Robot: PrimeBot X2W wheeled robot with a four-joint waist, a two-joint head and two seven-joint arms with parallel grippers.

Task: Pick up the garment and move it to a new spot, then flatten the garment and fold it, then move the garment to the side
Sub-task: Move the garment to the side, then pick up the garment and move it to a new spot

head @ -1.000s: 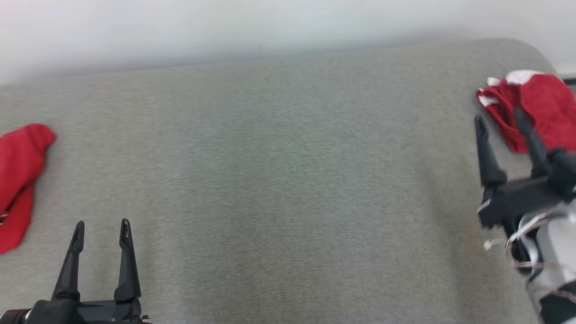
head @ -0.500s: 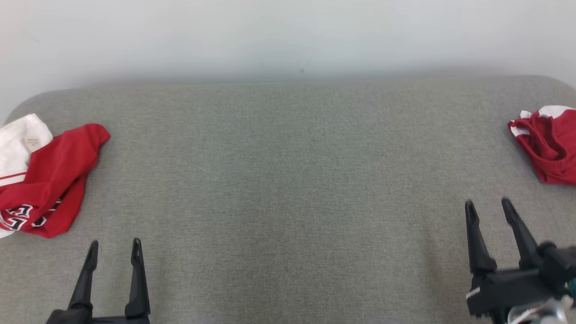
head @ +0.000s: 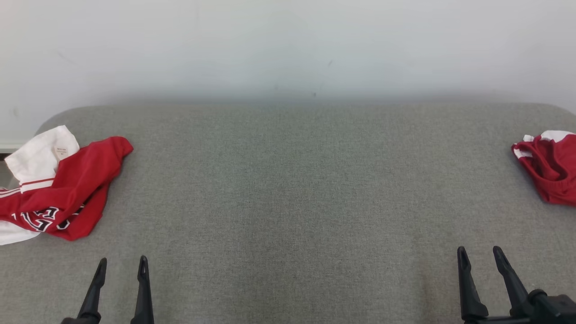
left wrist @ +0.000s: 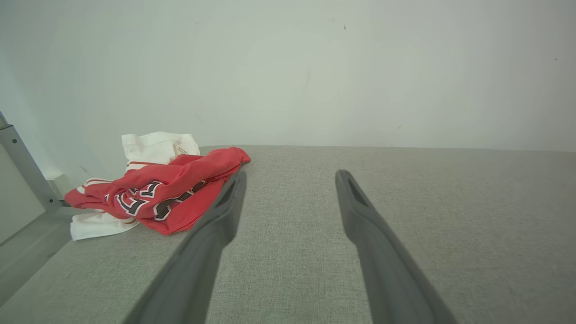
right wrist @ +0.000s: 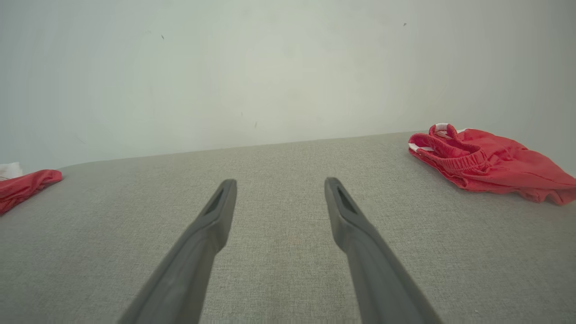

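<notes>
At the near edge of the grey cloth-covered desk (head: 288,202), the left claw (head: 123,261) is seen at the lower left of the head view, its two dark fingers spread wide apart with nothing held between them. The right claw (head: 479,250) is seen at the lower right, likewise spread wide and empty, its fingers leaning a little to the left. Both pairs of fingers are pointed toward the pale wall (head: 288,45) behind the desk. Whether the tips are touching the cloth or are held just above it cannot be told. A crumpled red-and-white garment (head: 67,189) is laid at the far left of the desk, close to its rounded corner, with a white part and a small label turned toward the wall and dark lettering edged in white across the red. It is placed ahead of the left claw and off to its left, apart from the fingers. A second garment (head: 546,168), red with a gathered waistband and white trim, is laid at the far right edge of the desk, partly cut off by the edge of the head view, ahead of the right claw and to its right, well apart from it. Which of the two is meant by the task cannot be told. Between each claw and the nearer garment only bare grey cloth is seen. A grey metal frame (left wrist: 27,175) is seen beyond the left end of the desk in the left wrist view.
</notes>
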